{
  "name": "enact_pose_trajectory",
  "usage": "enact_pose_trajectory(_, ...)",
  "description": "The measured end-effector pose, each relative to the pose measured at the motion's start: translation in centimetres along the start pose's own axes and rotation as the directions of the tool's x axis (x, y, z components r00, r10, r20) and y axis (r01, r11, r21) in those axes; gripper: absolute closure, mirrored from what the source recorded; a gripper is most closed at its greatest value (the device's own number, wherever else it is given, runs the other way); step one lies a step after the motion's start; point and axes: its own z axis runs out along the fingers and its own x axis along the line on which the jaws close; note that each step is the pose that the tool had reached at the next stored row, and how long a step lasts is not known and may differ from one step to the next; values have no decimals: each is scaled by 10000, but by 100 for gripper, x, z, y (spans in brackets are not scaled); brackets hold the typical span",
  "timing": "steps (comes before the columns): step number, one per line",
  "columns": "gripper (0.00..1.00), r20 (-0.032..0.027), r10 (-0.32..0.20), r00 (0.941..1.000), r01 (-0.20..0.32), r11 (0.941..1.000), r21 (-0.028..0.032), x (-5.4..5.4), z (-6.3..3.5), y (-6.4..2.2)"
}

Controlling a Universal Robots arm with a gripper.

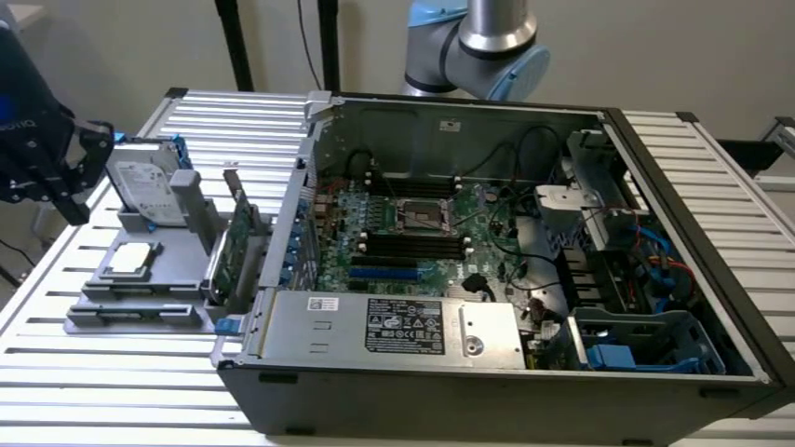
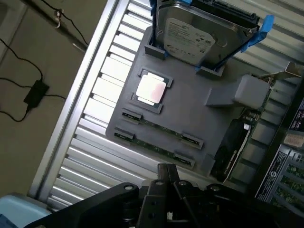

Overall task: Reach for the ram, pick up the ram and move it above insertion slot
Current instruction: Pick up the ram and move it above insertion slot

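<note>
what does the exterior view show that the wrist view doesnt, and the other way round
Exterior view adds: the inside of the open computer case, with the CPU socket, the dark memory slots beside it, the blue drive cage, and the arm's joint behind the case.
Wrist view adds: the floor with a black cable and adapter, and a plain look at the ram standing on edge in the tray's slots.
Shared: the grey tray, the hard drive, the processor, the expansion card and the gripper near the tray.

Printed labels on power supply [image 1: 404, 328] and hard drive [image 2: 190, 40], wording not legible
</note>
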Motion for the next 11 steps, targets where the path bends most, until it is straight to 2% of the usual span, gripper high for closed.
enact_pose_trajectory(3,89,-20,-539,9985,539,9985,0,0,2,0)
enact_pose_trajectory(6,89,-40,-1081,9941,1081,9941,-1,0,5,0)
enact_pose_trajectory(11,89,-74,-1984,9801,1984,9801,-6,0,10,0)
